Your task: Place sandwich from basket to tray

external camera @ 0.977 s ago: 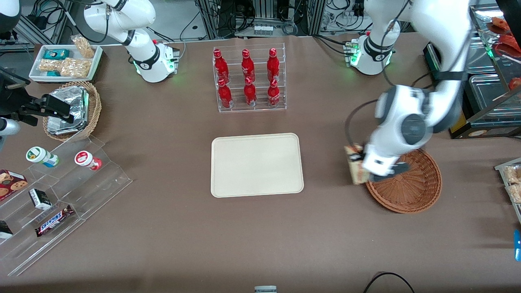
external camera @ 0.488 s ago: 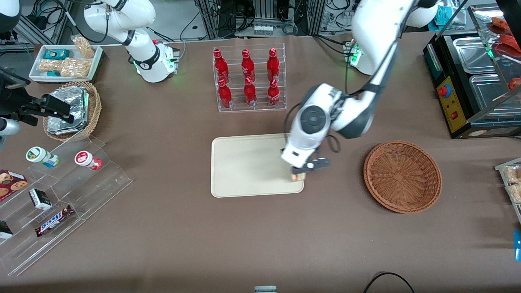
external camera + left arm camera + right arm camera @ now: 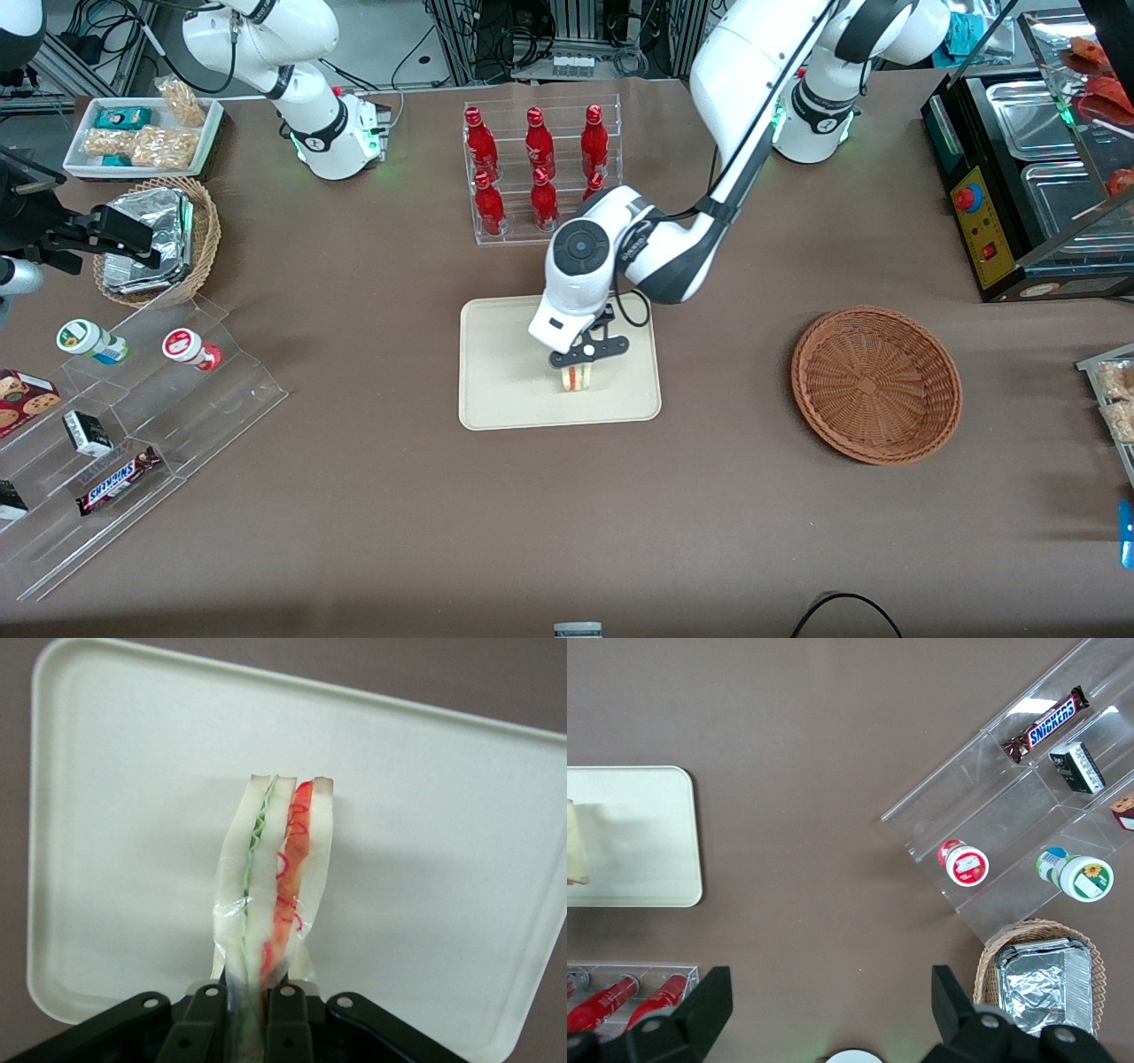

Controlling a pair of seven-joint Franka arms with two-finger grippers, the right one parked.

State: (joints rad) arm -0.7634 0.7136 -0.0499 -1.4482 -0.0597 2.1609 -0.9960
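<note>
Front view: your gripper (image 3: 580,361) is hanging over the tray (image 3: 496,390) at frame centre, jaws pinching the sandwich (image 3: 577,377), cut edge facing the camera, over the tray's near half. Basket (image 3: 876,384) is sitting at centre right, well apart. Farther up frame, bottle rack (image 3: 540,173) is standing.

The front view looks steeply down over the whole bench (image 3: 354,496). Both wrist views face straight down, the left close; all share the tray (image 3: 496,390) (image 3: 425,815) (image 3: 647,842).
</note>
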